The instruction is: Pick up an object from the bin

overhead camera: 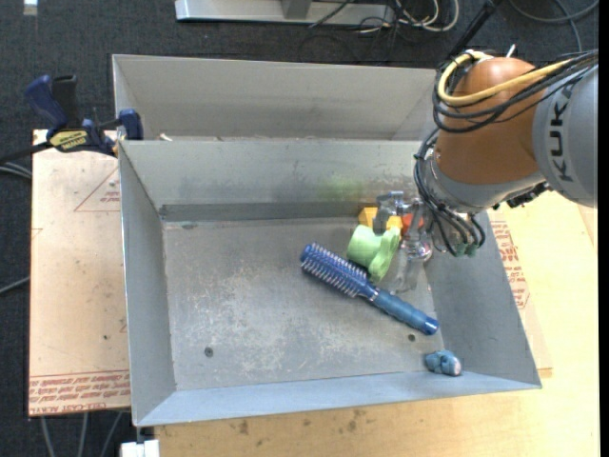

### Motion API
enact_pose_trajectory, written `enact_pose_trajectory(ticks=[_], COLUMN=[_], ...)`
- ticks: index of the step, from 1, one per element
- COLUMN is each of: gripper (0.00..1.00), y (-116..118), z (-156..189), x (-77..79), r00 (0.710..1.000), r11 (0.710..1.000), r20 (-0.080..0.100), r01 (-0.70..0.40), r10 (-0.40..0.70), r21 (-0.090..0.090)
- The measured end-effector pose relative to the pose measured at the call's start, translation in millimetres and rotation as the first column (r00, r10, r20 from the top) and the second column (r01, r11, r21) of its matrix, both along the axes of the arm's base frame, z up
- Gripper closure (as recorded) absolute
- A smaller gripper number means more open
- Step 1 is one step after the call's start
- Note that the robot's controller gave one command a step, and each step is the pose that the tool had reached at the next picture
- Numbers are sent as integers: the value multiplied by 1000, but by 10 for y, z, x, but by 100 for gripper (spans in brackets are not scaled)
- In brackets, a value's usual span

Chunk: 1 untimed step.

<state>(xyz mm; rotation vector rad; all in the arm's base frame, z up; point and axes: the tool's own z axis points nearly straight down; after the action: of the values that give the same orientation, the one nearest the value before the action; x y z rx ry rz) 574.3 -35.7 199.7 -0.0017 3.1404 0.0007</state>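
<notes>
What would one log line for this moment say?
gripper: low, right side of bin | nearest: green plastic piece, blue hairbrush | apart: small blue lump, view's lower right corner

The bin (238, 179) is plain dull grey metal with faint pale scuffs speckling its floor, and the gripper (409, 246) is silvery grey under a glossy orange cover (485, 131) looped with yellow and black cables (457, 69). Just beside the gripper, on the side away from the arm, sits a pale lime-green thing (369, 248) with a yellow piece (366, 217) behind it. The hairbrush (366, 288) near the gripper is bright blue in both bristles and handle, and the small lump (442, 363) farther off in the corner is blue-grey.
</notes>
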Motion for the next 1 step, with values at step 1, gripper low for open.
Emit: enact_pose_trajectory(ticks=[1], gripper=[0], y=[521], z=[-1277], x=[-207], r00=[980], r11=[980], r20=[-1], r01=[199], r10=[-199], r21=[2])
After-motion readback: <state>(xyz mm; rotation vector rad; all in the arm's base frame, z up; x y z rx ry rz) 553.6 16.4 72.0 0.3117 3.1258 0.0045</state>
